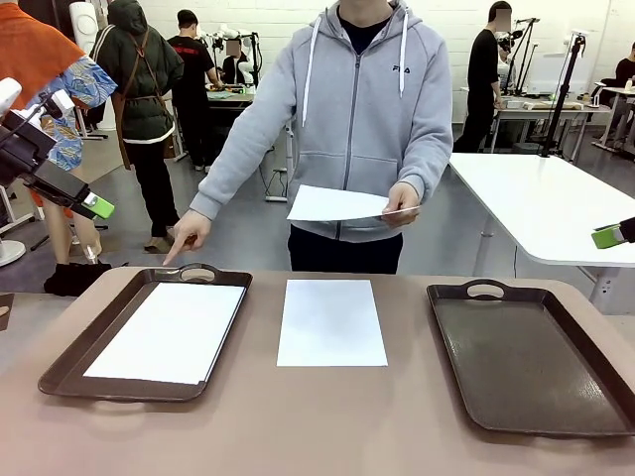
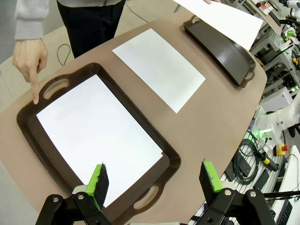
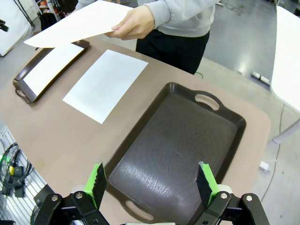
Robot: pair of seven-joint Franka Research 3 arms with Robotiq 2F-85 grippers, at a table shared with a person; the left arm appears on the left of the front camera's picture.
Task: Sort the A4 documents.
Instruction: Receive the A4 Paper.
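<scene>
While the person's hand (image 1: 189, 232) pointed at the left tray (image 1: 69, 362), left gripper (image 2: 154, 173) and right gripper (image 3: 151, 172) hung released. Counted three A4 documents (image 1: 331, 322): first sheet (image 1: 171, 332) in that tray, second sheet (image 2: 159, 68) mid-frame between two trays (image 1: 526, 357), third sheet (image 1: 337, 203) held upper centre.

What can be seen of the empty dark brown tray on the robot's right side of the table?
The dark brown rectangular tray looks like matt, grained plastic, with a raised rim, rounded corners and a cut-out handle at each short end. It is empty and lies flat on the tan table, slightly angled. Nothing else touches it.
</scene>
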